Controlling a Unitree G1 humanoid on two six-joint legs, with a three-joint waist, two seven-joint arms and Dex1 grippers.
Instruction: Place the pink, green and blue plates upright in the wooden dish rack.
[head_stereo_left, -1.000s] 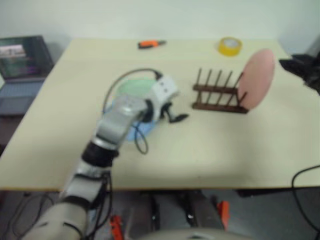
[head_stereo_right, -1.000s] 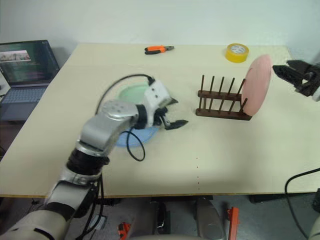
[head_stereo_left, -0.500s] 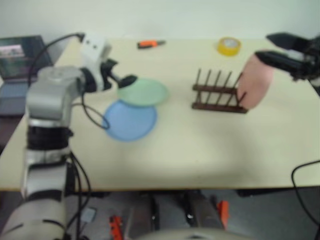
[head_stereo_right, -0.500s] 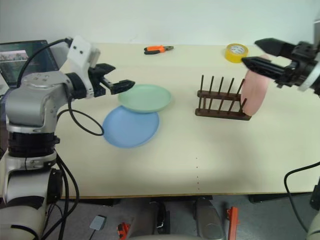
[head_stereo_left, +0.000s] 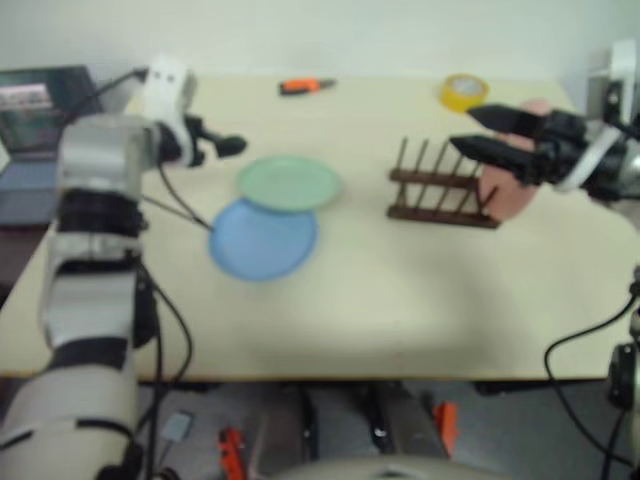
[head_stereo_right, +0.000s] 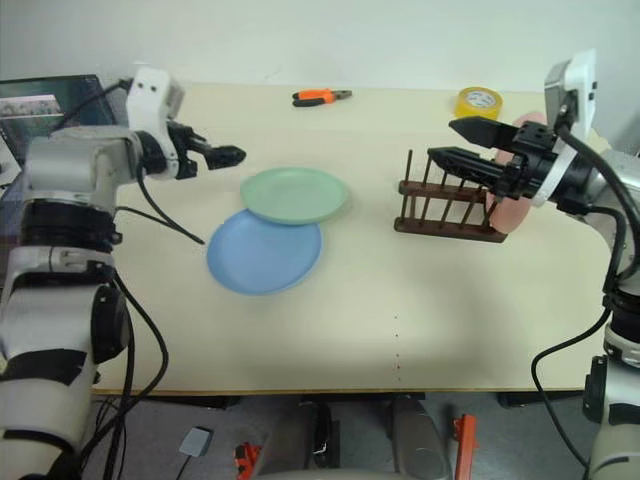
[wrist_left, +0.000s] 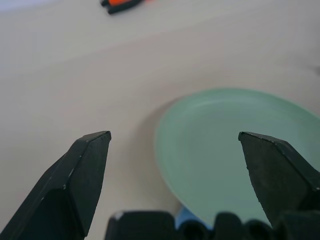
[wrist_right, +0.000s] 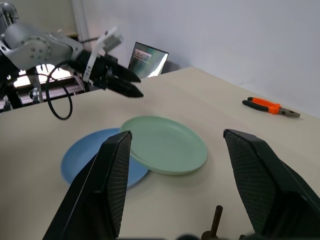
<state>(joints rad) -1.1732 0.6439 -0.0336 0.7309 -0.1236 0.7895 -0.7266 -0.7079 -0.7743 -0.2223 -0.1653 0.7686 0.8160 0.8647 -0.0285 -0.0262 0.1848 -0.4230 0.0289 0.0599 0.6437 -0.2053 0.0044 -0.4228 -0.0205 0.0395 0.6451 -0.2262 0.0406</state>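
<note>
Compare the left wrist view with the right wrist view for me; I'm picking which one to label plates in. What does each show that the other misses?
Left wrist view alone: the left tool's own open fingers.

Right wrist view alone: most of the blue plate, on which the green plate's edge rests; the laptop; a peg of the wooden dish rack; and the right tool's open fingers.

Both share: the green plate, the orange pliers and the table.
</note>
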